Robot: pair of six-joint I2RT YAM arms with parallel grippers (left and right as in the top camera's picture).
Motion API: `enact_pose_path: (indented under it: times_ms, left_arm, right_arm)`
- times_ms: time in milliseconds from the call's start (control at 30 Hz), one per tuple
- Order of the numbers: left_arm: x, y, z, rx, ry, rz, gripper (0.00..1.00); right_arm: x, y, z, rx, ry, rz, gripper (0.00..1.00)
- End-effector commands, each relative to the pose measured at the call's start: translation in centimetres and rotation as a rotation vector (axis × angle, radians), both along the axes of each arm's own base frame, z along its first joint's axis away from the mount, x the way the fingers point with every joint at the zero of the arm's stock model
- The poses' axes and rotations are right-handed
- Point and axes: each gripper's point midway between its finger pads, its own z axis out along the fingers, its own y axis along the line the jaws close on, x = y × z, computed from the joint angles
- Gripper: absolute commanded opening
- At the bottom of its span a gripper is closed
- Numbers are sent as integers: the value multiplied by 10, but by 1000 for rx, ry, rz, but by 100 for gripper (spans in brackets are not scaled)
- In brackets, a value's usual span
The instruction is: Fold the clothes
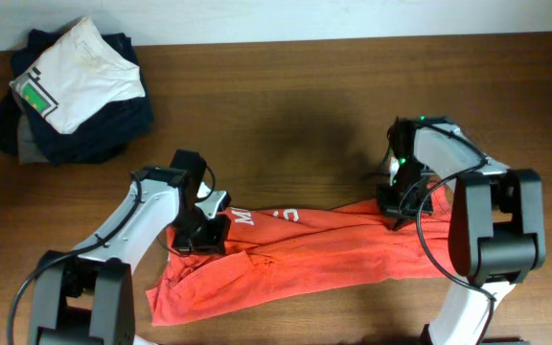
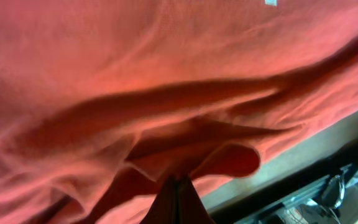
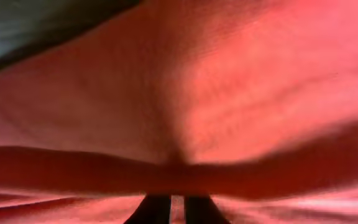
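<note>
Bunched T-shirt (image 2: 166,93) cloth sits pinched in your left gripper (image 2: 175,186) at its 9 o'clock end; your right gripper (image 3: 171,208) pinches the 3 o'clock end. It stretches 9-to-3 across the table (image 1: 286,105), 6 o'clock side.

A white shirt (image 1: 80,72) with a green patch lies on navy clothes (image 1: 113,129) at the desk's (image 1: 286,105) far left corner.

Both arms reach in from the near edge with elbows bent, the left gripper (image 1: 202,233) and the right gripper (image 1: 397,215) lowered at opposite ends, each with jaws pinched together on a fold of the T-shirt (image 1: 324,251).
</note>
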Motion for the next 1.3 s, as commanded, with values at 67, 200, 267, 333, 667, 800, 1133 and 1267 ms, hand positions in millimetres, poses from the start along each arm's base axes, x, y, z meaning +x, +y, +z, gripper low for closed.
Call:
enact_pose_path:
  times_ms: [67,200,267,333,667,800,1133,1267]
  left_arm:
    - [-7,21,-40,32,162,90,1]
    - [-1,83,-56,147,203,265,1]
    - [-1,124,-58,241,212,382,1]
    - [3,156,-55,281,206,474,1]
    - [78,203,45,271,55,577,1]
    - [66,188,32,251,99,516,20]
    - [67,188,23,249,85,521,63]
    - [68,188,23,243,82,523,63]
  right_arm:
    - [-3,1,-13,2,-27,-7,10]
    - [4,-13,-11,-25,-47,-32,10]
    - [13,-24,0,-26,-60,-70,10]
    - [27,-30,19,-26,-76,-88,8]
    - [31,-4,50,107,-74,-6,4]
    - [19,-29,16,33,-61,-146,8]
    - [-21,-19,-4,476,-68,-245,99]
    - [-39,-2,-19,471,-27,-222,63]
